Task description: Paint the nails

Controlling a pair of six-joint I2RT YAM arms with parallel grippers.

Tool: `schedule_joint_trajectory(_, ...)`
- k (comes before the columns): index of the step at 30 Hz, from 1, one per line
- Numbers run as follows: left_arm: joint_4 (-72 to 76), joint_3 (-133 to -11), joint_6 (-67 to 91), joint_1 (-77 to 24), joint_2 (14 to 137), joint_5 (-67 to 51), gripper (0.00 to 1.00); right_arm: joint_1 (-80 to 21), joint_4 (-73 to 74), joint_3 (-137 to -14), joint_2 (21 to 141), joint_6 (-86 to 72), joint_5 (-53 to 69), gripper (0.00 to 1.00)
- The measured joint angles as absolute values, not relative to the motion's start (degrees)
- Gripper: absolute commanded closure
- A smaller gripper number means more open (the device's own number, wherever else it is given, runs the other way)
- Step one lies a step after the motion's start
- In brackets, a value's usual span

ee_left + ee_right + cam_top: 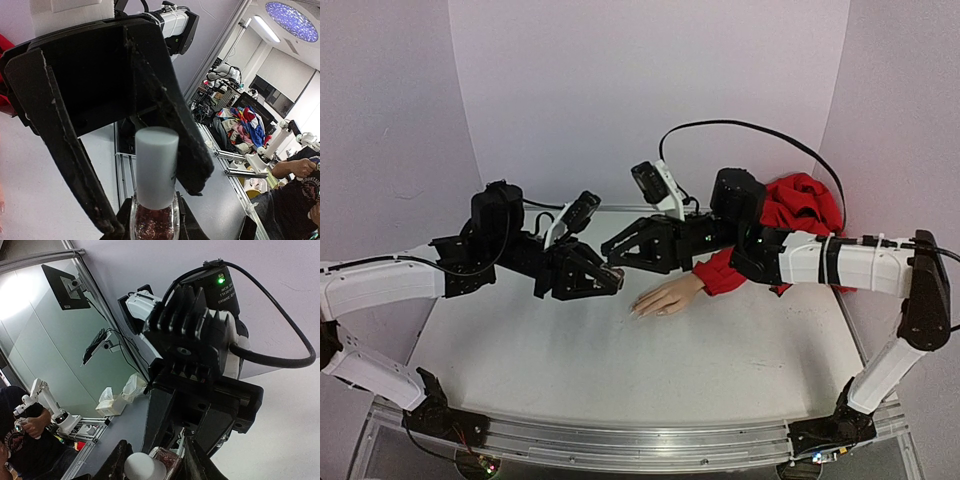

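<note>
Nails (pixel 639 310) sit at the fingertips of a pale mannequin hand (pixel 668 297) that lies flat on the desk (pixel 570 370), a little right of the middle. They are too small to say if any paint is on them. The long axis of the hand runs from its red sleeve (pixel 722 272) on the right to the fingertips on the left, so the nails point left and slightly toward the near edge. This probably keeps them exposed to both arms. Just above and to the left of the fingertips, not touching them, the left gripper (pixel 612 283) is clamped on the glass body of a small polish bottle (pixel 155 222) and holds it on its side. I think this steadies the bottle for opening. The right gripper (pixel 610 250) comes from the opposite side with its fingers (pixel 172 125) apart on both sides of the white cap (pixel 156 172), not yet pressing it. More red cloth (pixel 802 205) is piled behind the right arm.
</note>
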State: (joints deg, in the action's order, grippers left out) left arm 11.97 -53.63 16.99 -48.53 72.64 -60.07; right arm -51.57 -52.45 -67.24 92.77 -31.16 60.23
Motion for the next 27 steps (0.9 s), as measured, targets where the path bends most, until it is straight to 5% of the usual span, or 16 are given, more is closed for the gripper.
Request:
schedule_joint_trajectory(6,11.92,-53.67,17.1,-48.36,73.56,-60.82,1.0,-51.59,-54.06,-67.42,93.34,-31.55,61.12,1.0)
schedule_joint_trajectory(13,11.49,-53.69,17.3,-47.86,72.97,-57.67,1.0,-51.44,-55.22,-67.42,93.84,-30.81,60.1,1.0)
schedule_joint_trajectory(18,7.68,-53.54,13.13,-47.57,69.58,-44.47,1.0,-51.37,-55.09,-67.33,94.11,-28.23,51.24,1.0)
schedule_joint_trajectory(27,2.55,-53.54,2.92,-46.57,70.81,-8.78,1.0,-60.2,-37.8,-79.26,102.17,-28.6,-3.97,1.0)
